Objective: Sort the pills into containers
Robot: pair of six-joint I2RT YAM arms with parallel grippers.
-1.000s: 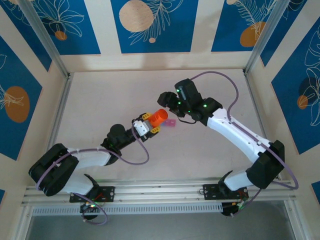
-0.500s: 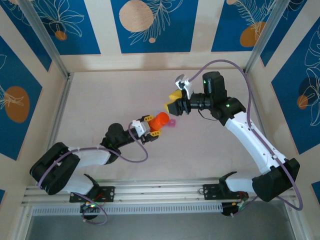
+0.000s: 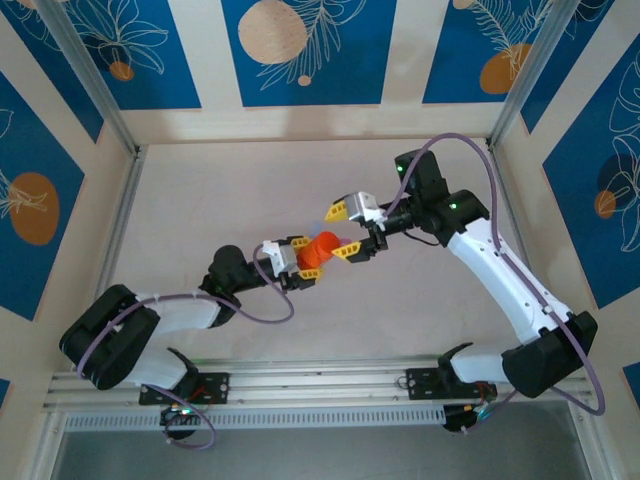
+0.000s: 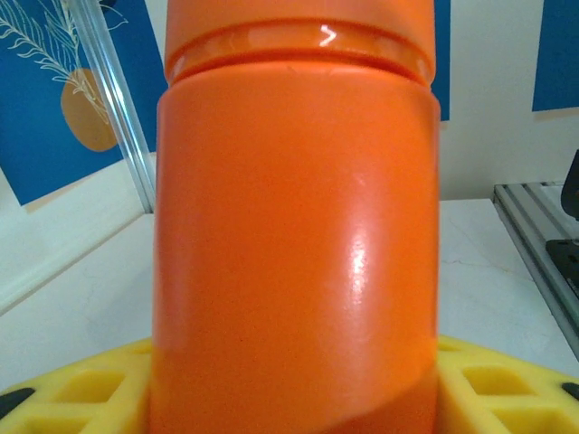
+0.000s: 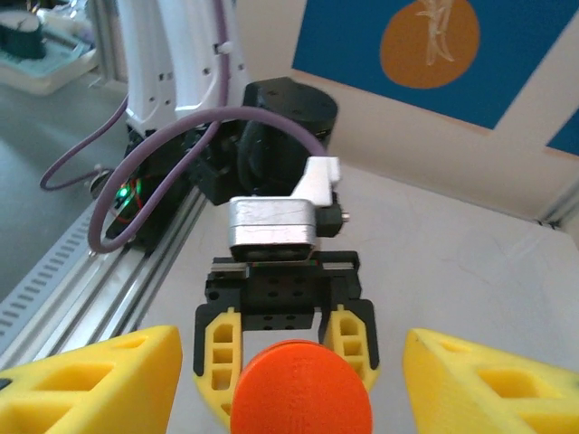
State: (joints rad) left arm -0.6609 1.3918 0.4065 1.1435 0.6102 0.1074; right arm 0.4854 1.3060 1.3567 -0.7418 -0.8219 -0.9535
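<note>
Pale tabletop (image 3: 200,200); blue leaf-print wall panels (image 3: 150,50); aluminium corner posts (image 3: 90,77); lighting seemingly even.

Table (image 3: 200,190): pale beige, matte top. Aluminium rail (image 3: 118,235) along its left side. Two arm bases (image 3: 190,385) bolted to near-edge rail (image 3: 320,378).

The orange bottle (image 4: 289,226) is smooth glossy plastic, the yellow fingers (image 4: 493,366) matt plastic
</note>
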